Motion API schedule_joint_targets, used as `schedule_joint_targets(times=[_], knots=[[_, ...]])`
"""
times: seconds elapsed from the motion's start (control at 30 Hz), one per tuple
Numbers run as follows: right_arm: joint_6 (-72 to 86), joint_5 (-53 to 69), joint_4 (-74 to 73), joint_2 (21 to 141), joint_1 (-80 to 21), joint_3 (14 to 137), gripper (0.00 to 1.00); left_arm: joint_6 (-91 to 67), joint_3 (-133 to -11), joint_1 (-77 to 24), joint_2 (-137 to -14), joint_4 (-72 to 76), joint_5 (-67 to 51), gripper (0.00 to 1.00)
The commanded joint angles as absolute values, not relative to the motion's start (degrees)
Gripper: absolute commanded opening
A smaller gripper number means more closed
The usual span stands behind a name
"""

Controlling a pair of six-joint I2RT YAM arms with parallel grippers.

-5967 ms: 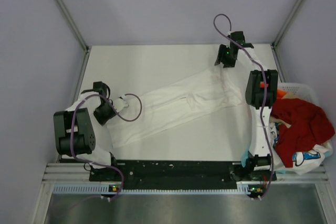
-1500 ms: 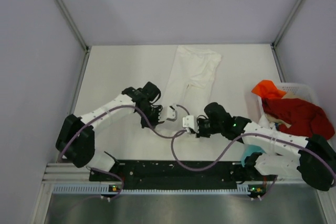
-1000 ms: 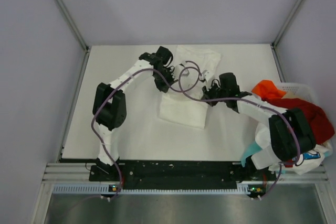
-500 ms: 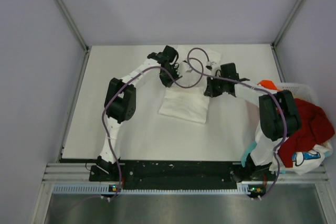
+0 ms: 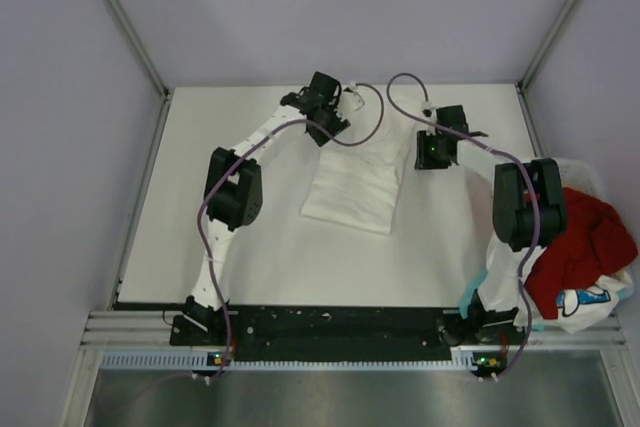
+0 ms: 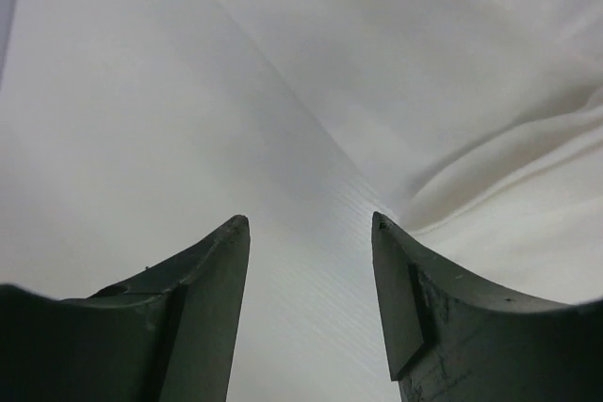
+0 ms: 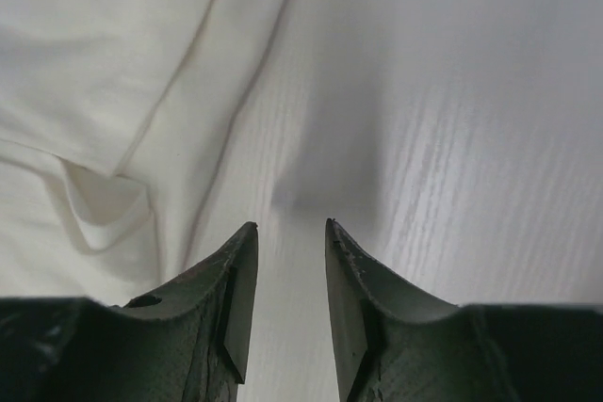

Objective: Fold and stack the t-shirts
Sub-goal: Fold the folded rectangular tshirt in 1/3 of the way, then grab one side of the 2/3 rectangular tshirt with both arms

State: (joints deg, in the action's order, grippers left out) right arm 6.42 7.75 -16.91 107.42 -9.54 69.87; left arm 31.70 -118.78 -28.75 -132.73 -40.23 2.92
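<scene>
A white t-shirt [image 5: 355, 182] lies folded into a rectangle in the middle of the table. My left gripper [image 5: 335, 119] is at its left edge, about halfway along, open, with only bare table between its fingers [image 6: 309, 223]; the white cloth [image 6: 471, 91] lies just to its right. My right gripper [image 5: 430, 155] is just off the shirt's far right edge, open with a narrow gap over bare table [image 7: 288, 225], and the shirt's hem [image 7: 94, 91] lies to its left. More t-shirts are heaped at the right: a red one [image 5: 575, 242] and a white one with blue graphic [image 5: 585, 299].
The white lattice basket [image 5: 575, 164] stands at the table's right edge, under the heap of shirts. A bit of teal cloth [image 5: 470, 299] shows by the right arm's base. Grey walls close in the table at the back and both sides.
Both grippers carried the shirt's near end up to its middle, then opened and let go. They now sit apart at the shirt's two sides.
</scene>
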Motion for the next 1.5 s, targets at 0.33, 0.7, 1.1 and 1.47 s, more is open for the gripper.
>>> schedule_joint_targets(times=[0.33,0.7,1.1,1.47], knots=[[-37.51,21.97,-11.60,71.20,-27.58,39.12,0.58,59.49,-83.16,-27.07,-103.10,-44.20,-31.63,0.60],[-42.72,10.91,-11.00,81.20,-37.70,40.87,0.56,61.17,-74.71,-28.21,-105.56,-41.76,-29.98,0.69],[-39.11,5.54,-12.04,86.40,-37.79,43.59,0.06,58.10,-72.16,-30.50,-108.81,-35.87,-23.04,0.59],[-40.43,6.33,-18.52,80.96,-37.79,44.20,0.00,55.20,-69.43,-31.64,-105.21,-39.97,-17.23,0.00]])
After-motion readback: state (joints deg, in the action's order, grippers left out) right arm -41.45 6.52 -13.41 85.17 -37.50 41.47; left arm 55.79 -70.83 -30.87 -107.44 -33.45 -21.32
